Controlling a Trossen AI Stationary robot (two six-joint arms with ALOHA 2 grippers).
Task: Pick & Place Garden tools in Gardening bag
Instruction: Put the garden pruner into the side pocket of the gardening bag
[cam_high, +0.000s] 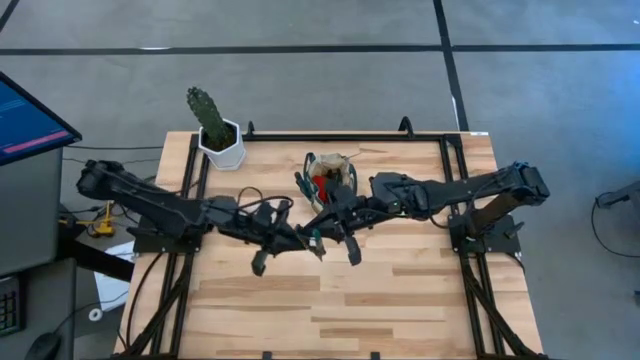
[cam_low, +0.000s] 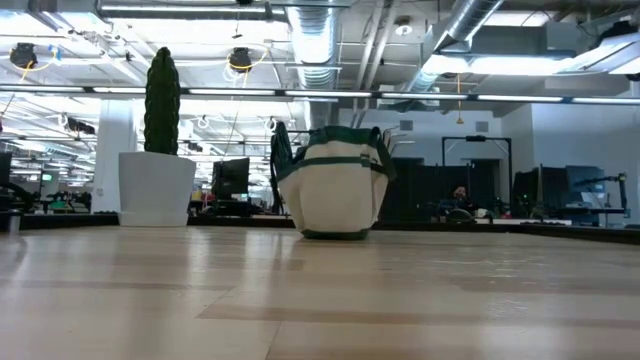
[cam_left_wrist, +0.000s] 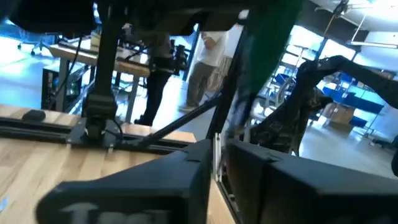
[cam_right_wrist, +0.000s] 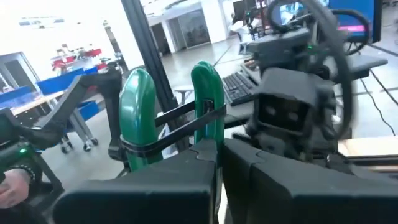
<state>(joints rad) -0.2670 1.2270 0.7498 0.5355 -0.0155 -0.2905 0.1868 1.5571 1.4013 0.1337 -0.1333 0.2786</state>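
The green-handled pruning shears (cam_right_wrist: 171, 115) stand handles-up just past the right gripper (cam_right_wrist: 217, 155), whose jaws are pressed together on them, in mid-air above the middle of the table (cam_high: 400, 300). The left gripper (cam_high: 318, 240) meets them from the other side; its jaws are barely apart. Both arms reach inward, nearly level. The gardening bag (cam_high: 330, 178) sits just behind, near the potted cactus (cam_high: 215, 130).

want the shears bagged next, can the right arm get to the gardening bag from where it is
Probably yes. The right gripper is shut on the green-handled shears just in front of the gardening bag, whose open top faces up. The left gripper crowds close beside it, but not between it and the bag.
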